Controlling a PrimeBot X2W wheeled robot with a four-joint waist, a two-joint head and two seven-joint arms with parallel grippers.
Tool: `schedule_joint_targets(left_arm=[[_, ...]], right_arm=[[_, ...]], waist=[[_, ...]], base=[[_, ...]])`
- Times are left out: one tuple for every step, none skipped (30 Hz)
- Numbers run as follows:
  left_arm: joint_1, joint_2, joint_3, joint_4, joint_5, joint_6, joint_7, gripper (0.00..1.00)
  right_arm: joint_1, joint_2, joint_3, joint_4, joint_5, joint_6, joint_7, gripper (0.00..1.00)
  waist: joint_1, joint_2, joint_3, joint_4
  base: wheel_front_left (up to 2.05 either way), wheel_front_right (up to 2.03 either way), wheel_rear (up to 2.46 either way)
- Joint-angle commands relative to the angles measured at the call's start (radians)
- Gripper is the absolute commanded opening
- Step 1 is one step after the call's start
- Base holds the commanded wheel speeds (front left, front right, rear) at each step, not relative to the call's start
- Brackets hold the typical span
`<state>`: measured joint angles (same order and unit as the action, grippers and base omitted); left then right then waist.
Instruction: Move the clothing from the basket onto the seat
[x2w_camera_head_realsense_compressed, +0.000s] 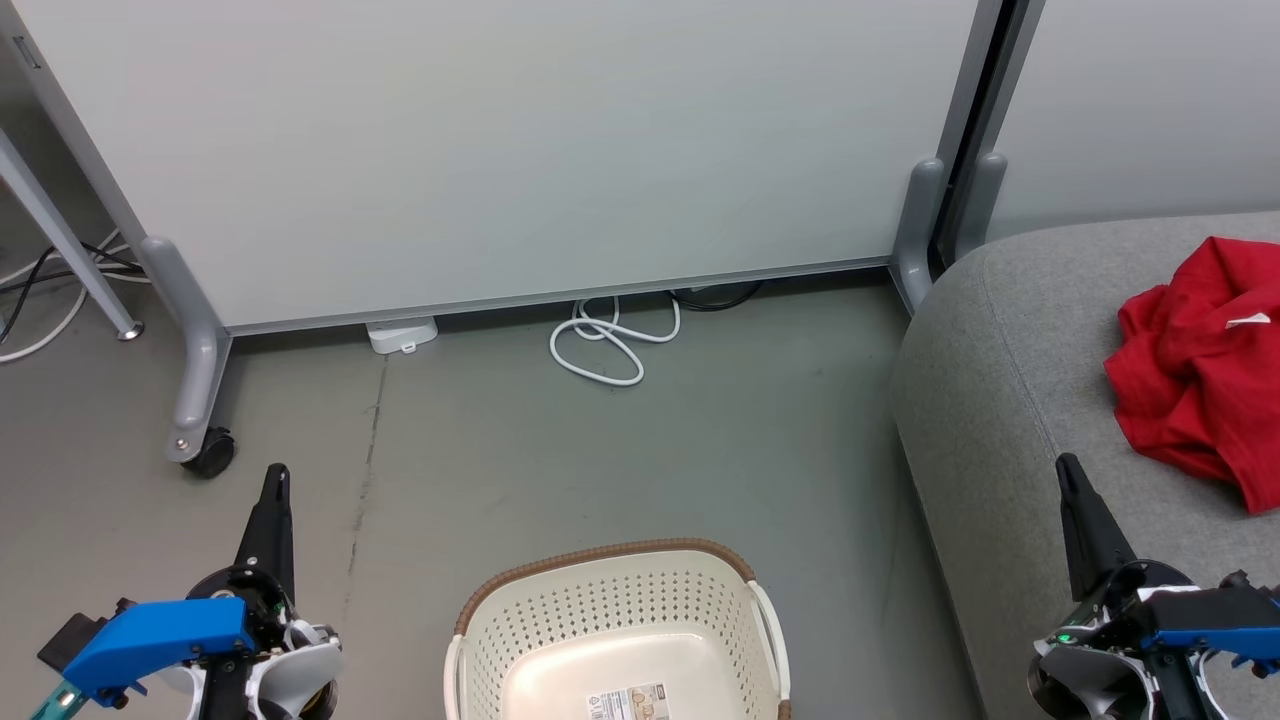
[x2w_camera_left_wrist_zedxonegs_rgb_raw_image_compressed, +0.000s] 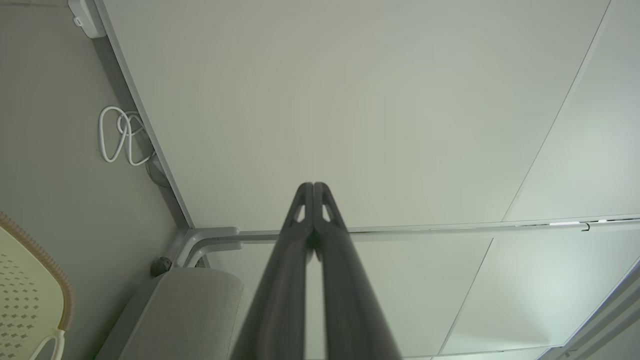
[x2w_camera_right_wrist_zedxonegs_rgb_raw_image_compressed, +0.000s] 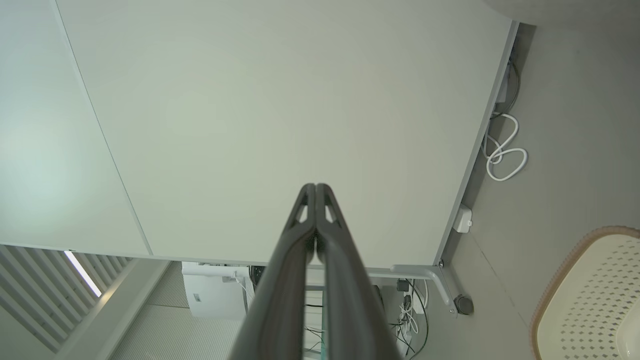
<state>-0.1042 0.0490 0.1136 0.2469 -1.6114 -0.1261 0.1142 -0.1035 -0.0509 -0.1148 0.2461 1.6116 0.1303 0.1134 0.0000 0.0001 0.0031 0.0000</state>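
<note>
A crumpled heap of red clothing (x2w_camera_head_realsense_compressed: 1200, 365) with a small white label lies on the grey seat (x2w_camera_head_realsense_compressed: 1010, 400) at the right. The cream basket (x2w_camera_head_realsense_compressed: 610, 600) with a brown rim stands on the floor at the bottom centre, and nothing but a paper sticker shows on its bare bottom. My left gripper (x2w_camera_head_realsense_compressed: 277, 478) is shut and holds nothing, to the left of the basket. My right gripper (x2w_camera_head_realsense_compressed: 1067, 468) is shut too, over the seat's front part, below and left of the clothing. Both wrist views show fingers (x2w_camera_left_wrist_zedxonegs_rgb_raw_image_compressed: 313, 192) (x2w_camera_right_wrist_zedxonegs_rgb_raw_image_compressed: 316, 192) pressed together against the white panel.
A white partition panel (x2w_camera_head_realsense_compressed: 500, 150) on grey castor feet (x2w_camera_head_realsense_compressed: 195, 400) stands behind the basket. A coiled white cable (x2w_camera_head_realsense_compressed: 610, 340) and a white power block (x2w_camera_head_realsense_compressed: 402, 334) lie on the grey floor at its base. More cables run at the far left.
</note>
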Motion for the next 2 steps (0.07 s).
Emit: schedule_joint_targets(left_arm=[[-0.011, 0.002, 0.002, -0.003, -0.002, -0.009, 0.004, 0.0], [-0.011, 0.002, 0.002, -0.003, -0.002, -0.009, 0.004, 0.0]], right_arm=[[-0.01, 0.001, -0.002, -0.003, 0.001, 0.001, 0.003, 0.0], [-0.01, 0.001, -0.002, -0.003, 0.001, 0.001, 0.003, 0.0]], waist=[[0.0, -0.0001, 0.0, 0.0], [0.0, -0.0001, 0.0, 0.0]], base=[[0.0, 0.0, 0.0], [0.0, 0.0, 0.0]])
